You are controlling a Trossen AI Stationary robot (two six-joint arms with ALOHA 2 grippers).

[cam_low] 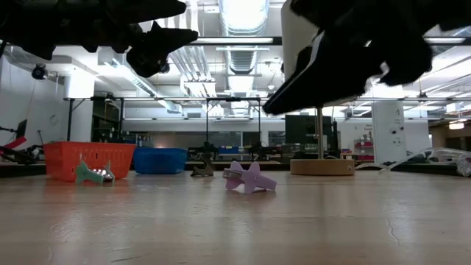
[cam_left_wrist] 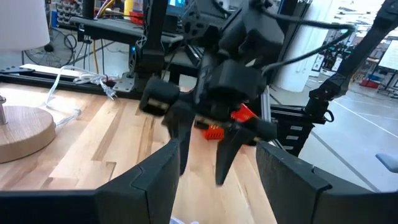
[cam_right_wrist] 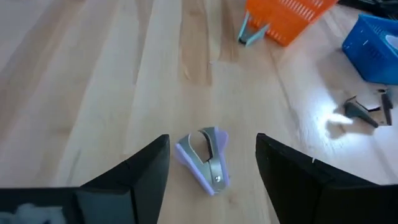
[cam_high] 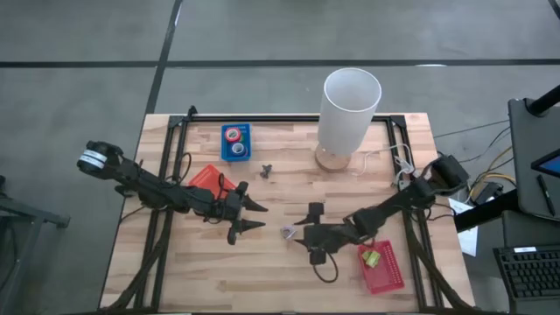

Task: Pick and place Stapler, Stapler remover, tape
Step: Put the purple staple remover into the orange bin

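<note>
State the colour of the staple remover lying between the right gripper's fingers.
Purple staple remover, clearest in the right wrist view.

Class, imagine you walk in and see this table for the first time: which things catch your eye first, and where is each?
The tall white cylinder on a wooden base stands out at the table's far edge. Mid-table, the two dark arms point toward each other, the right gripper with jaws open just above a small purple staple remover, the left gripper open to its left. Bright baskets draw the eye too: blue with tape rolls at the back, orange under the left arm, red at the front right.
</note>
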